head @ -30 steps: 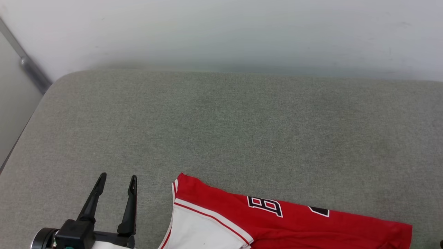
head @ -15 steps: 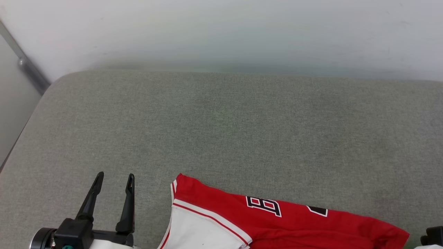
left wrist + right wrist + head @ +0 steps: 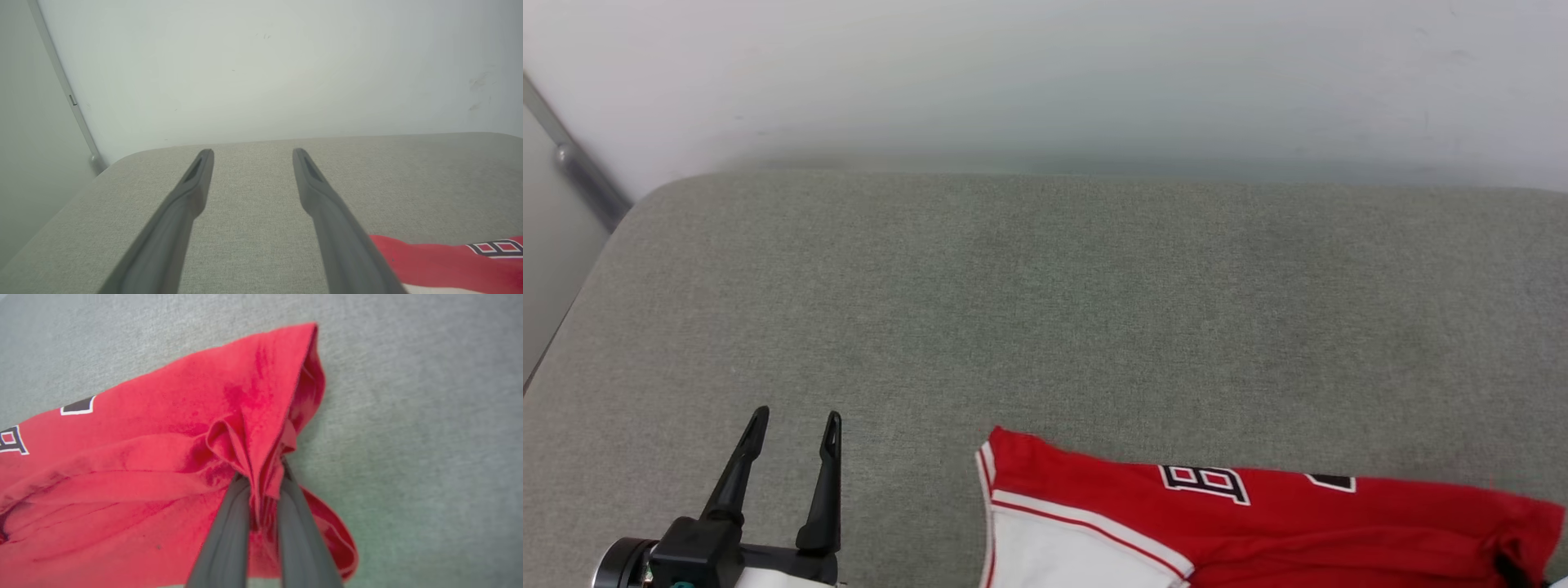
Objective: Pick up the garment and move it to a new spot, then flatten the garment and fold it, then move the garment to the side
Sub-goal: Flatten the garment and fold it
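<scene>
Garment (image 3: 1258, 523): the red hem corner at the end furthest from the left claw (image 3: 796, 414) is now pinched by the right claw (image 3: 263, 473). Its fingers are seen closed almost tip to tip w/ a bunched fold of red cloth squeezed between them; a sec ago no grip had been made. Cloth round the pinch is puckered and drawn up, while the rest of the body is left lying on the table (image 3: 1045, 286).

The whole piece has been dragged away from the left claw. The white sleeve (image 3: 1054, 555) w/ its striped trim, formerly near that claw, is now set further off from it, and the number print (image 3: 1205, 483) has been carried the same way. A slight camera shift is noted too, but it is too small to account for the wider gap.

The left claw is held wide open w/ nothing in it, over the table and clear of the cloth. Beyond it, grey table is seen running on to a pale wall (image 3: 1045, 82).

Judged from this: pick-up has begun, i.e. the grasp is made w/ one claw only; lift & transfer are not yet done. From a single-corner hold the garment can be expected to hang & bunch, so flattening will prob. be needed once it is set down. Slip of the thin jersey out of the pinch is the main risk.
</scene>
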Tool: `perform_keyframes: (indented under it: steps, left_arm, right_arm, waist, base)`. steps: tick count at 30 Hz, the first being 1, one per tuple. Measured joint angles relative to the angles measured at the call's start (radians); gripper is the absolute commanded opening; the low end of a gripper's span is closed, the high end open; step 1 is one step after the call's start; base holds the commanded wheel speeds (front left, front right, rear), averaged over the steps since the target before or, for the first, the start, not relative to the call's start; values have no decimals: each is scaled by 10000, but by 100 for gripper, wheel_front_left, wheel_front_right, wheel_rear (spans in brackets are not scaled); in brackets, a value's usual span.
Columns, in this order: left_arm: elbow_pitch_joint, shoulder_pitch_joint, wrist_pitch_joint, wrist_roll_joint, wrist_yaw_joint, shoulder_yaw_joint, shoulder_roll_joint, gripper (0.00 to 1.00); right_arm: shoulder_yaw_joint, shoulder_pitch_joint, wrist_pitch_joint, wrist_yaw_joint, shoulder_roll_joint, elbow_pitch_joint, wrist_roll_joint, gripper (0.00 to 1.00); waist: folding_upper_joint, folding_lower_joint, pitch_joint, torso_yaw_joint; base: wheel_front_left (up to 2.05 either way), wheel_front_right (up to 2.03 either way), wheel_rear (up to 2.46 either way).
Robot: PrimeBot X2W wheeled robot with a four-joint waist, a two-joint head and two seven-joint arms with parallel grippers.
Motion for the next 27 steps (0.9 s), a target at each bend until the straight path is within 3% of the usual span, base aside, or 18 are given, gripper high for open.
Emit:
perform_keyframes:
  steps: [5, 10, 20, 27]
  left_arm:
    - [-4, -5, 0, 52, -10, 13, -27, 100]
    - [4, -4, 0, 67, -35, 33, -79, 100]
    - [96, 105, 0, 82, -50, -8, -242, 100]
    - [130, 229, 0, 127, -54, -82, -290, 100]
  right_arm:
    - [-1030, -342, -150, -2, -178, 531, -401, 0]
    - [-984, -363, -13, -8, -274, 297, -765, 0]
    - [-65, 592, 1356, -10, -77, -2479, -1108, 0]
    - [489, 1105, 2897, -10, 1034, -4372, -1110, 0]
  waist:
    - [0, 0, 25, -58]
    - [0, 0, -13, -147]
    - [0, 0, -370, -289]
    - [0, 0, -576, -202]
  base:
    - [0, 0, 0]
    - [0, 0, 0]
    - [0, 0, 0]
    - [0, 0, 0]
